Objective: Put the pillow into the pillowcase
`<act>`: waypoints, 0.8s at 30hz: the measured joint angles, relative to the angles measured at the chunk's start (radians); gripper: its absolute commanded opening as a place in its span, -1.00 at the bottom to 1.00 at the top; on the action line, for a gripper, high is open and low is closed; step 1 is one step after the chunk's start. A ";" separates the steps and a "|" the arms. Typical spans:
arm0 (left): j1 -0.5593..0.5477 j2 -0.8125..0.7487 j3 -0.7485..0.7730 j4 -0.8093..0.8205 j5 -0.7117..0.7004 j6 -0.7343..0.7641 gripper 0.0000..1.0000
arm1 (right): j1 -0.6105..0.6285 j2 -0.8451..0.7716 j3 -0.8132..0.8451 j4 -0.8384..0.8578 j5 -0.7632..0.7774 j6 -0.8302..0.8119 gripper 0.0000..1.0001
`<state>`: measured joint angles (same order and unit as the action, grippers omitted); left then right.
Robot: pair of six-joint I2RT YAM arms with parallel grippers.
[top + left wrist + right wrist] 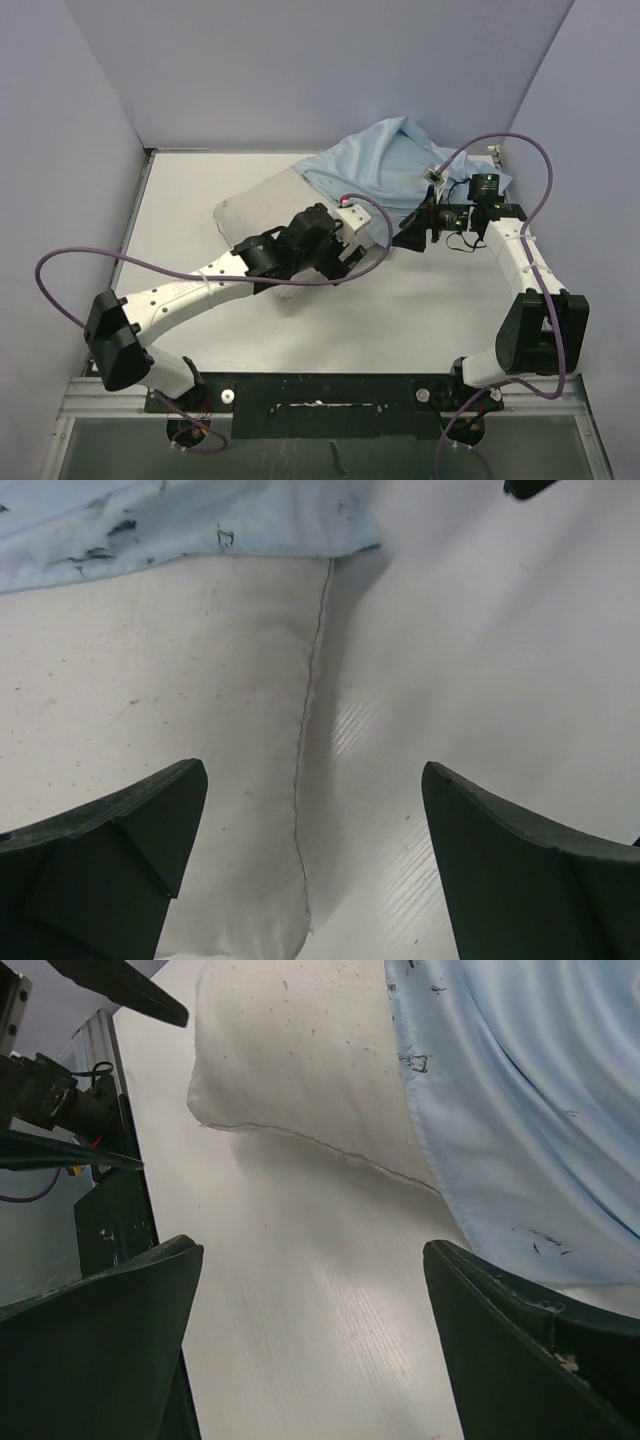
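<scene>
Pillow [250,208]: off-white, plump, faintly speckled, with a stitched seam along its edge. It is laid at the far middle of the table [420,310], its right end overlapped by the pillowcase [385,160].

Pillowcase: light blue, thin, wrinkled, bunched toward the far right.

Left gripper [312,780]: held over the pillow seam, jaws apart, nothing gripped.

Right gripper [310,1260]: jaws likewise apart and empty, beside the pillowcase hem.

A white table [430,310] is recorded, its surface matte and finely ribbed. It is enclosed on three sides by plain pale lavender panels: a back wall [320,70] is set along the table's far edge, and a left wall [50,180] and a right wall [590,150] along its sides. An aluminium rail [100,405] is fitted along the table's near edge, with a black plate [380,415] fixed at the middle of that edge.
</scene>
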<state>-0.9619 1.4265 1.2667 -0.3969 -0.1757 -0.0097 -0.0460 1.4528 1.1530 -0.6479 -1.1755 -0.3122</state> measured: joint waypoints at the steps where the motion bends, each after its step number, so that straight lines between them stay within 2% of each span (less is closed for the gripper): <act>1: -0.011 0.019 0.010 -0.019 -0.006 0.022 0.80 | 0.000 0.000 0.000 0.000 0.000 0.000 0.95; 7: -0.015 0.183 0.126 -0.187 -0.071 0.149 0.86 | -0.002 0.000 -0.013 0.008 0.003 -0.001 0.96; 15: -0.012 0.367 0.270 -0.290 -0.152 0.204 0.86 | -0.013 0.000 -0.026 0.008 0.013 -0.015 0.96; 21: 0.000 0.426 0.289 -0.312 -0.184 0.204 0.51 | -0.013 0.000 -0.042 0.005 0.023 -0.032 0.95; 24: 0.014 0.426 0.290 -0.309 -0.179 0.199 0.20 | -0.013 0.000 -0.043 0.003 0.032 -0.046 0.96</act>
<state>-0.9474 1.8526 1.5570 -0.7055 -0.3542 0.1894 -0.0593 1.4528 1.1103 -0.6449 -1.1435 -0.3584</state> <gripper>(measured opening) 0.741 0.979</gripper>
